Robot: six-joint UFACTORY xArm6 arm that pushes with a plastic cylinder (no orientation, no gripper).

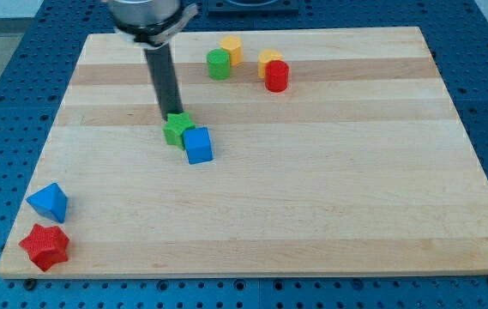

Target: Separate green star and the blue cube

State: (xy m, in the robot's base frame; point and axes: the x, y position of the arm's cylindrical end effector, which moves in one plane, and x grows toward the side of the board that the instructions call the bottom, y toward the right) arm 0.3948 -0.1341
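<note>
Left of the wooden board's centre, my tip [171,114] touches the green star [176,130]. The blue cube [198,144] presses against that star. The rod has no jaws and grips nothing.

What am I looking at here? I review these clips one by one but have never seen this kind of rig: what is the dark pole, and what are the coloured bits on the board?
There is one picture, from a single camera looking down at a slant on a wooden board. The dark pole is the end of a robot arm: no claw, just a rod. Its lower end, my tip, slides on the board and pushes blocks; nothing is held. It stands at the top edge of the green star, which touches the blue cube. Near the view's top lie a green cylinder, a yellow block, a red cylinder and another yellow block behind it. At bottom left lie a blue triangular block and a red star.
</note>
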